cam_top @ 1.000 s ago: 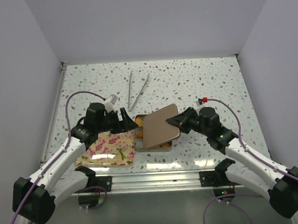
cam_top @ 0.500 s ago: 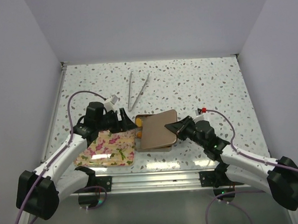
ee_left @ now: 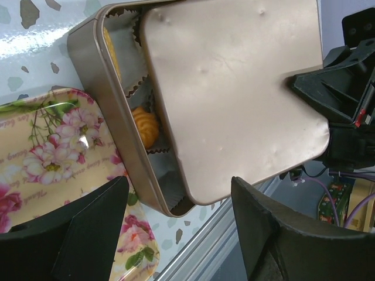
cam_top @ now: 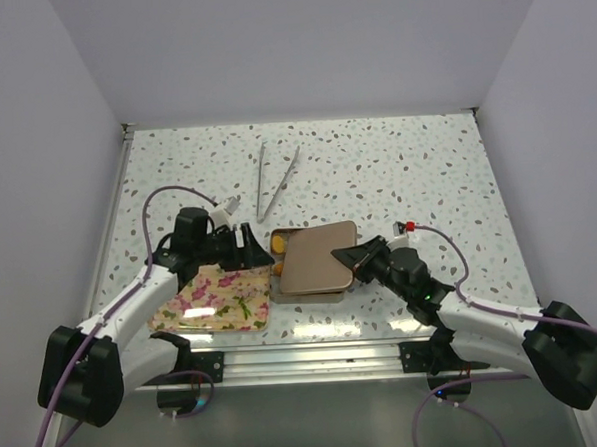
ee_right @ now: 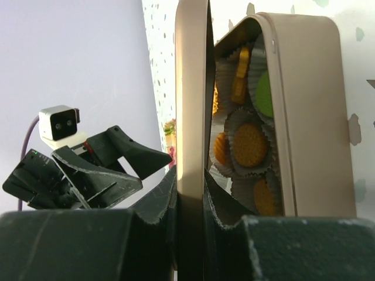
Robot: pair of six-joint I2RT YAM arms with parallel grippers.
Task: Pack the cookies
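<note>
Right gripper [ee_right: 192, 196] pinched on lid [ee_left: 234, 88] | lid hides most cookies [ee_right: 251, 143] in tin [ee_left: 88, 64] | left gripper [ee_left: 176, 234] wide, empty, tin just ahead

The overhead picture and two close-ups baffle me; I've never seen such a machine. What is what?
Two robot arms are bolted to a speckled table. One camera looks down from above; one rides on each wrist. The right tool pinches the lid, holding it partly over a tin of cookies in paper cups. The left tool stands open by the tin. A flowered tray and tongs also lie there.
</note>
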